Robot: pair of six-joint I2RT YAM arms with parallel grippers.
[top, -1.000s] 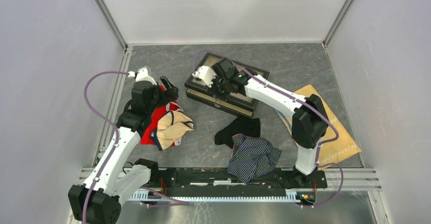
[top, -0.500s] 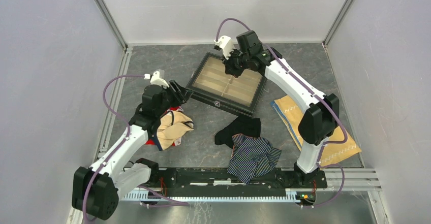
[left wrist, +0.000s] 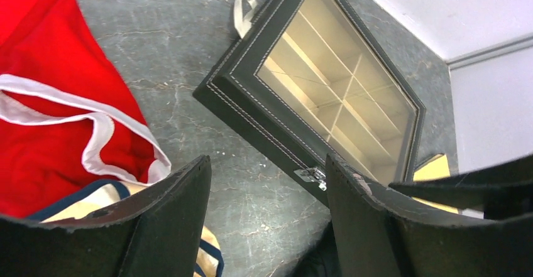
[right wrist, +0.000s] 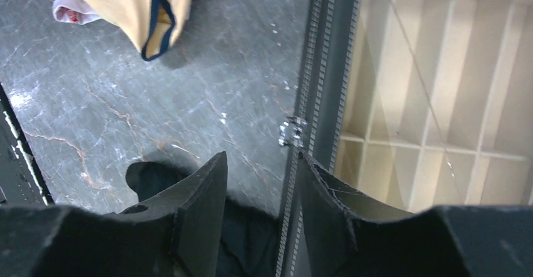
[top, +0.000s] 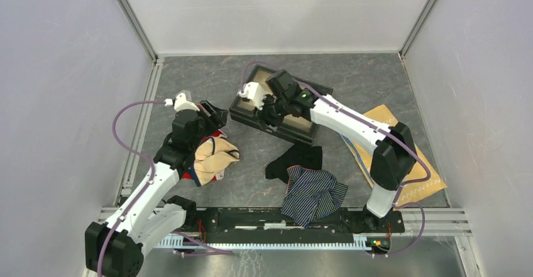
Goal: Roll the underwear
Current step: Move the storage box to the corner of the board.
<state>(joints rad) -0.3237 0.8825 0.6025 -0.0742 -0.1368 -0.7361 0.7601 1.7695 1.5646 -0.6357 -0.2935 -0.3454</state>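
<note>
**Both pincers released; underwear lying unrolled**

The left gripper point(left wrist: 267, 186) is seen spread, nothing between its fingers; the right gripper point(right wrist: 263, 176) is parted above the front edge of the compartment box point(right wrist: 327, 70); the striped underwear point(top: 313, 194) and black underwear point(top: 295, 159) are found crumpled, touching, at lower centre of the top view.

Both back corners of the table point(top: 188, 76) are bare. A bare lane runs from the box point(top: 295, 128) to the near edge, between the clothes pile point(top: 214, 157) and the black briefs point(top: 295, 159). The right arm point(top: 352, 123) overhangs the box.
</note>
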